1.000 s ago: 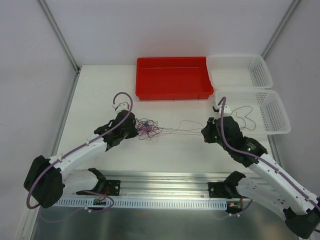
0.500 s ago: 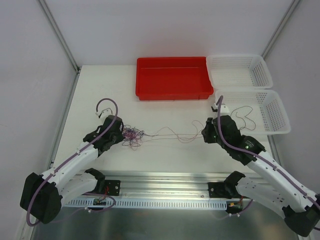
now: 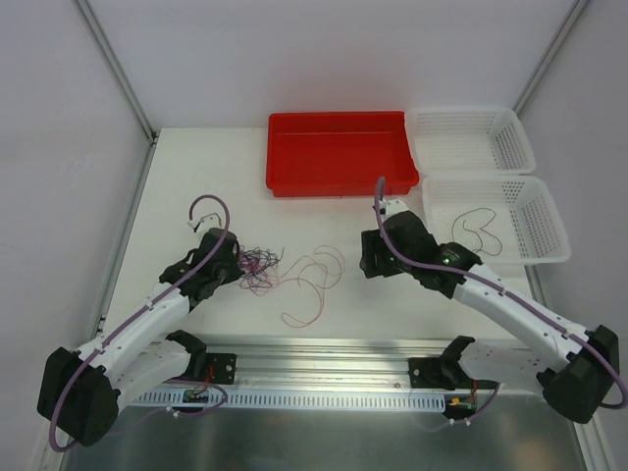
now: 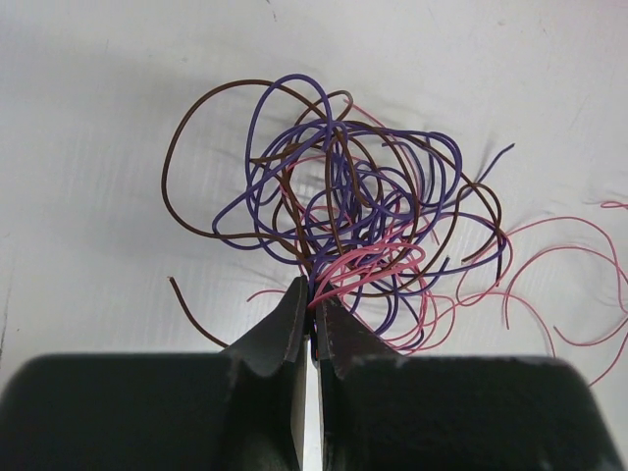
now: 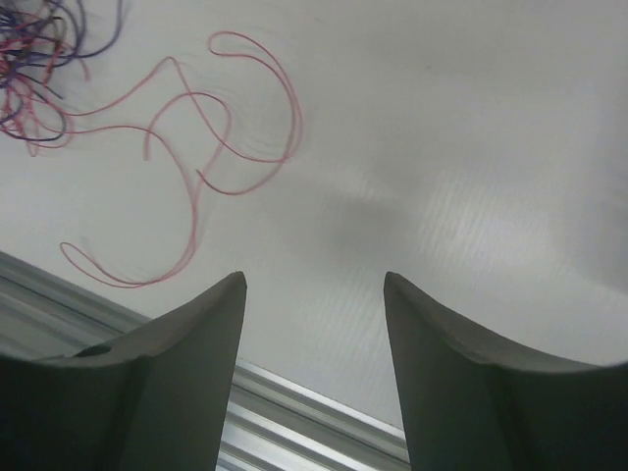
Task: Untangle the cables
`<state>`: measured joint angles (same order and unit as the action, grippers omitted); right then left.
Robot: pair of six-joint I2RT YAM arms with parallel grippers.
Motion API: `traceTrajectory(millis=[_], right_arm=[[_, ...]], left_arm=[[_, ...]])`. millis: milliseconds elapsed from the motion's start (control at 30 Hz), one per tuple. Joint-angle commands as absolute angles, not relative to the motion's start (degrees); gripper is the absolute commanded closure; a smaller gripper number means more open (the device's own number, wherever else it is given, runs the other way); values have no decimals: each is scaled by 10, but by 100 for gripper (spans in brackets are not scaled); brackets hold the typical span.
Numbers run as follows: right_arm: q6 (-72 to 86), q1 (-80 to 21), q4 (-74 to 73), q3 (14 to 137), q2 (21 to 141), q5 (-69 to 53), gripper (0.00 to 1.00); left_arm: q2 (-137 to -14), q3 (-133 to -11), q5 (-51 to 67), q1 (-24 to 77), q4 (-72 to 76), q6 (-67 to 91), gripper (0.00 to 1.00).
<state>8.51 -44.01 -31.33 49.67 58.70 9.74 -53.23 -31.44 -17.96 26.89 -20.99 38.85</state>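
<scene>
tabletop point(image 3: 196, 177): white; carries everything below
red tray point(image 3: 339, 184): far edge, centre
white baskets: two mesh ones right of the tray, far basket point(image 3: 471, 116) and near basket point(image 3: 545, 245)
right gripper point(image 5: 314, 280): fingers well apart, gripping nothing, above bare tabletop right of the loose strand
left gripper point(image 4: 312, 294): fingers pressed together, pinching the near edge of the cable tangle
cable tangle point(image 4: 353, 216): on the tabletop left of centre; hair-thin curly loops, mostly purple, with brown and pink, tightly bunched
loose pink strand point(image 5: 192, 211): wavy open loops flat on the tabletop, right of the tangle
dark strand point(image 3: 478, 224): curled inside the near basket
</scene>
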Motion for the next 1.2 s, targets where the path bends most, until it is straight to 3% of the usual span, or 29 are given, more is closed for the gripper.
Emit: traceTrajectory(millis=[0,233,667,800,1167], right_arm=[[49,-468,-248,553,658,44,38],[115,-512,-182,593,812,37,39],[242,-554,-95,563,959,69,54],[257,-559,-119,563,969,105,60],[286,-579,-185,554,922,217,61]], left_arm=[[-513,-307,-167,265,-217,374,100],[-516,-304,-157,265,-217,379,100],[-509,-301,-164,264,-216,385,100],[-505,-297,-169,265,-217,385,100],[-498,-295,-171,264,-217,388,100]])
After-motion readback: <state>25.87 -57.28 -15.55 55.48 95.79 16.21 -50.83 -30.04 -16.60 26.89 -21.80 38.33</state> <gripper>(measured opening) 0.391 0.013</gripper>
